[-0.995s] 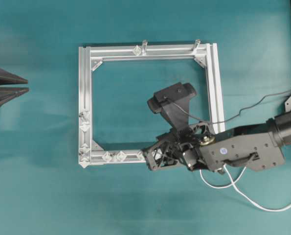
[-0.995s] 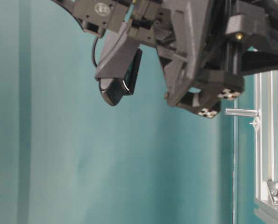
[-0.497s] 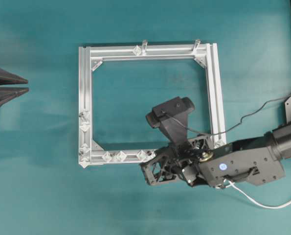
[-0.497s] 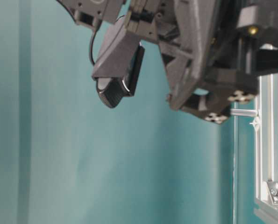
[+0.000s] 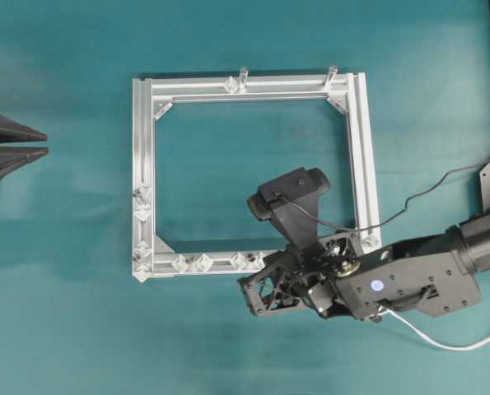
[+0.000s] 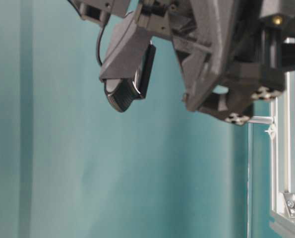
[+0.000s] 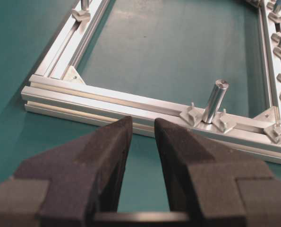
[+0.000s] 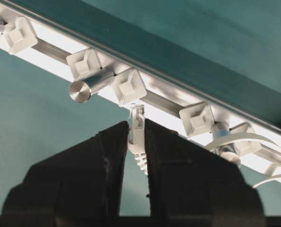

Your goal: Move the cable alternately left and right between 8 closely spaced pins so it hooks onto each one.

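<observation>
Overhead view: the right tool (image 5: 257, 298) is hanging just below the bottom rail of the aluminium frame (image 5: 142, 173), near its right end. The cable (image 5: 442, 341) is trailing white across the table (image 5: 63, 329) from under the right arm toward the right edge. The pins (image 5: 180, 263) are showing bare along the bottom-left corner; no cable is lying across them here.
Table-level view: the right arm is filling the upper frame; an upright post (image 6: 260, 119) and a rail are showing at the right. Cable not visible in this view.
Left wrist view: the left tool (image 7: 141, 130) is standing released, jaws apart and holding nothing, parked outside the frame rail (image 7: 107, 97).
Right wrist view: the right tool (image 8: 136, 135) is clenching the plug (image 8: 137, 124), its tip pointing at the rail between two pins (image 8: 129, 86). A white run is appearing to pass round a pin at the right (image 8: 238, 142).
Progress judged: threading is looking barely begun; most pins are remaining to be hooked.
</observation>
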Motion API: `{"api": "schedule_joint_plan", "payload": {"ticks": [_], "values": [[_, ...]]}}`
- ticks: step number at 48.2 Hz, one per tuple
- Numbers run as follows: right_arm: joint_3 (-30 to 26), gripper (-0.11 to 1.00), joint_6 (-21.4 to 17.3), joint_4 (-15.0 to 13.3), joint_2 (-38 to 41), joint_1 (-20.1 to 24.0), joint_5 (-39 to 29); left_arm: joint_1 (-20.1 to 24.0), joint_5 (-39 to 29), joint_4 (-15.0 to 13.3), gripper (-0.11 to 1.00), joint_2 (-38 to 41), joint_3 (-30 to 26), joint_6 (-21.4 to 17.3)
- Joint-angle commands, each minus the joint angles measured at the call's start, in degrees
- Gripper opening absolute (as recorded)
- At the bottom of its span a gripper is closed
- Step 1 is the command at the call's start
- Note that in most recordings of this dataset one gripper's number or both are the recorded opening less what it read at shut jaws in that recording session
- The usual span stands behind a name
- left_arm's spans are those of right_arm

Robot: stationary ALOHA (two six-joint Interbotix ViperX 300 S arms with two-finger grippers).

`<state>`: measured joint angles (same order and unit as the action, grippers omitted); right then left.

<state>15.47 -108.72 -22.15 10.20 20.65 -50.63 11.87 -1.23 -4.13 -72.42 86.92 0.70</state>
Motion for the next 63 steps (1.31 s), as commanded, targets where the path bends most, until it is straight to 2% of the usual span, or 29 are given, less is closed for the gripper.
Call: {"api": "schedule_joint_plan", "payload": {"ticks": [1, 51, 63], "values": [[-1.23, 0.14, -0.09, -0.09, -0.97, 0.26, -0.09, 0.09, 0.53, 0.18, 0.32, 0.35, -0.62, 0.53], [-1.23, 0.14, -0.09, -0.09, -0.7, 0.26, -0.09, 0.09, 0.44, 0.18, 0.32, 0.35, -0.7, 0.53], [-1.32, 0.14, -0.18, 0.0, -0.26, 1.67, -0.18, 0.09, -0.26, 0.18, 0.32, 0.0, -1.05, 0.53]]}}
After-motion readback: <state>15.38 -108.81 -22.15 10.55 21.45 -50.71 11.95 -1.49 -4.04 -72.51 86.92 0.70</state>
